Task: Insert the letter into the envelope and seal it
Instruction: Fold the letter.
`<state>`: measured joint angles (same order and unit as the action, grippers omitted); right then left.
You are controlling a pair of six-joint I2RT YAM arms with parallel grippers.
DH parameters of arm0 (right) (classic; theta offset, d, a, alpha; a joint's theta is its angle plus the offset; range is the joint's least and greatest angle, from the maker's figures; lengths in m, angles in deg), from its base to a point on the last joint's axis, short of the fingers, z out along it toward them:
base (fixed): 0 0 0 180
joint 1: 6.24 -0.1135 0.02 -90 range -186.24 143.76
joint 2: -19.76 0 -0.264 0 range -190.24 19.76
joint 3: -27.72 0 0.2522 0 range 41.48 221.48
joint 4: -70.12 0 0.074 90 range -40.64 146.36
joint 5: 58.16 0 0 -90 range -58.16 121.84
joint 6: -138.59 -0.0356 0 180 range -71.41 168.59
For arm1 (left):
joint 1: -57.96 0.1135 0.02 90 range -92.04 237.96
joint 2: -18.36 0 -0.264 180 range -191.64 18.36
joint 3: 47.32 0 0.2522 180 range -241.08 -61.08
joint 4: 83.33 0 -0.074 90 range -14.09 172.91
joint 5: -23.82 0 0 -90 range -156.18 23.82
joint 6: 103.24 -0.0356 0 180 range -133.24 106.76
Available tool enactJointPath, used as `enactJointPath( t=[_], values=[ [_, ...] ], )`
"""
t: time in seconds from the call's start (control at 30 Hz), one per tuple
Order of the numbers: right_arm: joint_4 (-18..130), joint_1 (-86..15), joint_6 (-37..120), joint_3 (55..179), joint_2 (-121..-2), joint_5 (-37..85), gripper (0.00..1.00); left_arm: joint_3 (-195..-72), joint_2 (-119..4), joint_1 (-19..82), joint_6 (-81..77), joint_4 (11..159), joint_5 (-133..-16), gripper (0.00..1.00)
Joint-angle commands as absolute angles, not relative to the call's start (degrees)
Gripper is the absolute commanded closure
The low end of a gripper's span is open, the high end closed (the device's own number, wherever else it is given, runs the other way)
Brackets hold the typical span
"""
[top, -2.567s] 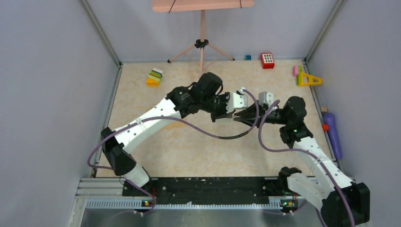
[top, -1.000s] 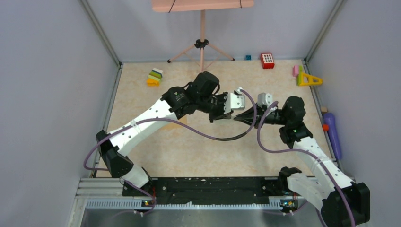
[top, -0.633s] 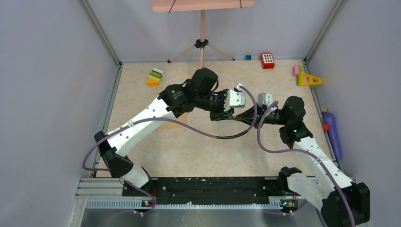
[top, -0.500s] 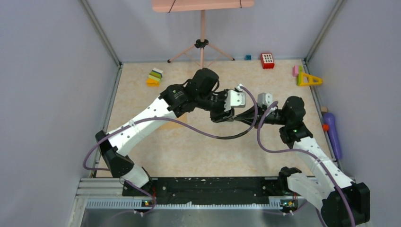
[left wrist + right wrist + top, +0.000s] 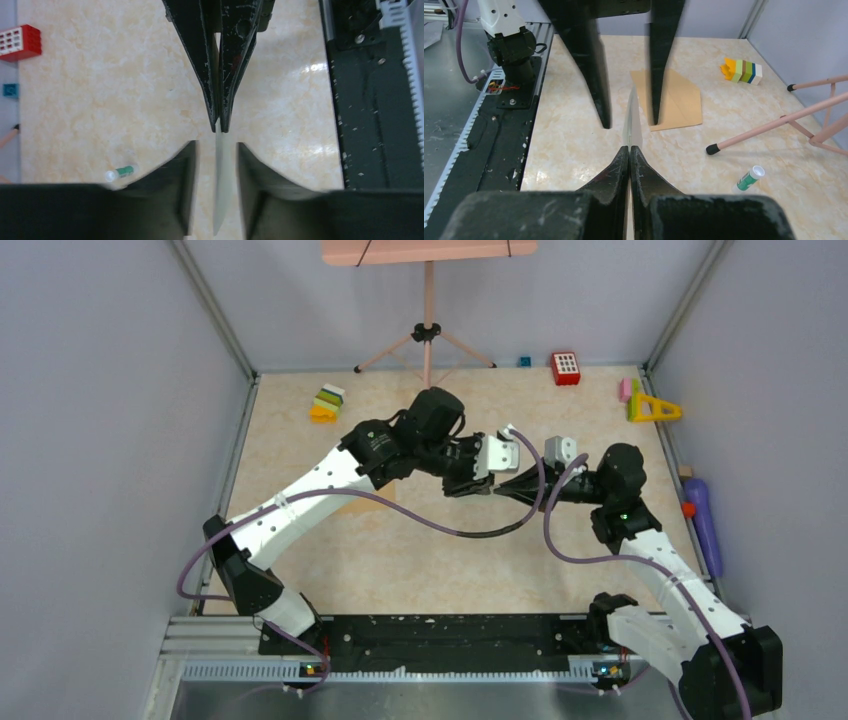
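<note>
- The right tool (image 5: 630,148) is pinched tight on the near edge of the letter, a thin pale cream paper sheet (image 5: 631,117). It holds the sheet up on its edge, in the air above the pale marbled desk (image 5: 574,135).
- Just past it, the left tool (image 5: 216,146) is partly open. Its two black fingers (image 5: 594,75) stand one on each side of the sheet, with a little gap on both sides. It has hold of nothing.
- I think the step is passing the letter from one tool to the other. To do it well, the left tool should close flat and straight on the paper. The right tool should let go only when that grip is firm. Thin paper bends and slips, so slow is best.
- Farther on, the envelope, a flat brown kraft-paper rectangle (image 5: 676,105), lies on the desk. It is well apart from the letter, so the letter is not in it yet.
- Only the right wrist view shows the envelope well. The left wrist view does not show it at all.
- The left wrist view shows the gaps beside the paper best, though its own fingers are blurred. From the top, the two tools just meet tip to tip, and the paper is too thin to see.
- Off to one side, a small green and white glue stick (image 5: 751,177) lies on the desk.
</note>
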<state>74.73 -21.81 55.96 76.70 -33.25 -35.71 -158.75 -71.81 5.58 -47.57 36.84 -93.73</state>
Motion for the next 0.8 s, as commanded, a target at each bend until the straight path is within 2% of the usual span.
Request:
enactJointPath(
  t=[0.0, 0.03, 0.07, 0.13, 0.2, 0.37, 0.47, 0.5, 0.53, 0.57, 0.67, 0.7, 0.77],
  values=[
    [75.7, -21.6, 56.3, 77.5, -32.5, -36.4, 1.0, -157.6, -69.9, 5.6, -48.6, 36.7, -92.5, 0.43],
    [75.6, -21.7, 56.3, 77.6, -32.4, -36.4, 1.0, -156.6, -69.2, 5.6, -49.0, 36.9, -92.0, 0.31],
    [75.3, -21.7, 56.4, 77.7, -32.3, -36.4, 1.0, -155.5, -68.4, 5.6, -49.5, 37.3, -91.2, 0.25],
    [75.0, -21.7, 56.5, 77.9, -32.2, -36.4, 1.0, -153.2, -67.4, 5.9, -50.6, 37.6, -90.0, 0.22],
    [74.8, -21.7, 56.6, 78.1, -32.1, -36.6, 1.0, -151.9, -66.6, 6.5, -51.0, 38.2, -89.6, 0.24],
    [74.8, -21.6, 56.3, 78.2, -31.9, -36.7, 1.0, -151.6, -66.2, 8.3, -51.5, 38.2, -90.5, 0.46],
    [75.1, -21.4, 56.0, 78.0, -31.8, -36.9, 1.0, -151.4, -66.5, 8.6, -52.3, 37.3, -90.3, 0.63],
    [75.1, -21.4, 56.0, 78.0, -31.8, -36.9, 1.0, -151.2, -66.5, 8.7, -52.6, 37.1, -90.3, 0.74],
    [75.1, -21.3, 56.0, 78.1, -31.8, -36.9, 1.0, -151.1, -66.5, 8.7, -52.9, 37.0, -90.3, 0.94],
    [75.2, -21.3, 56.0, 78.0, -31.8, -36.8, 1.0, -150.9, -66.4, 8.8, -53.0, 37.0, -90.4, 1.0],
    [75.2, -21.2, 56.0, 78.0, -31.7, -37.0, 1.0, -150.8, -66.2, 9.0, -53.3, 36.7, -90.8, 1.0],
    [75.2, -21.2, 56.0, 78.1, -31.6, -36.9, 1.0, -150.9, -66.2, 9.0, -53.4, 36.2, -90.8, 0.92],
    [75.1, -21.2, 56.0, 78.1, -31.5, -37.0, 1.0, -151.1, -65.9, 9.2, -53.9, 35.6, -90.7, 0.55]
  ],
)
